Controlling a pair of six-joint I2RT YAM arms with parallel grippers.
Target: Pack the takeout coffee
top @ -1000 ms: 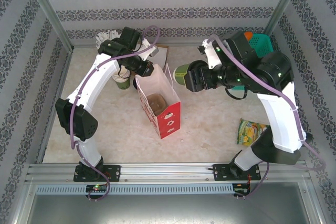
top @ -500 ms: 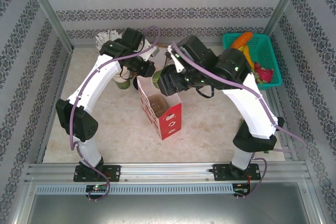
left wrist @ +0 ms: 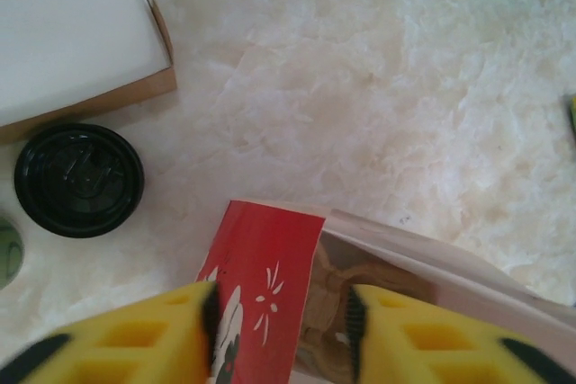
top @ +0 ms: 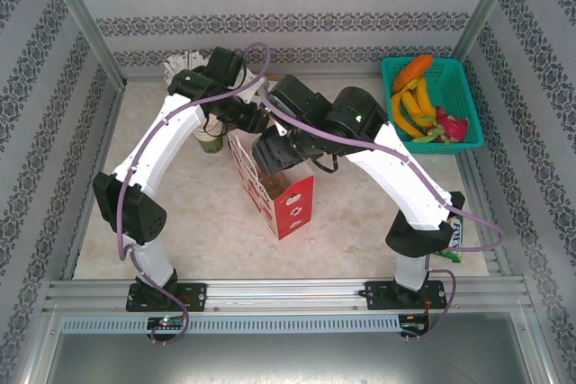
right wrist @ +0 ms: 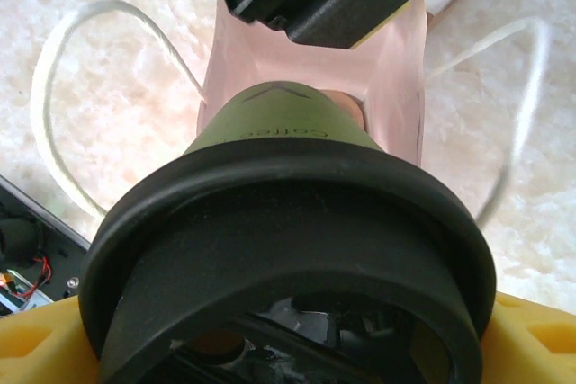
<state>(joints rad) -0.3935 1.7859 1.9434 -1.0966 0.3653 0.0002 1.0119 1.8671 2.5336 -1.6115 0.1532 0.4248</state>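
Observation:
The takeout coffee [right wrist: 279, 128], a pale-green cup with a black lid [right wrist: 288, 213], hangs base-down over the mouth of the red and white paper bag [right wrist: 400, 69]. My right gripper [right wrist: 288, 352] is shut on it just below the lid, yellow fingers [right wrist: 31, 343] on both sides. From above, that gripper [top: 274, 152] sits over the bag [top: 290, 209] and hides the cup. My left gripper [left wrist: 281, 330] is at the bag's far end [top: 247, 117], jaws apart. The bag's red wall [left wrist: 261, 276] stands between them, and brown paper lies inside.
A black round lid [left wrist: 79, 179] and a white box with a brown edge [left wrist: 72, 33] lie beyond the bag. A green basket [top: 454, 74] of fruit stands at the back right. Paper cups [top: 180, 65] stand at the back left, a snack packet [top: 456, 240] beside the right arm.
My right arm has swung left with the cup, from right of the bag to over its mouth. My left jaws, shut on the bag's rim before, have parted.

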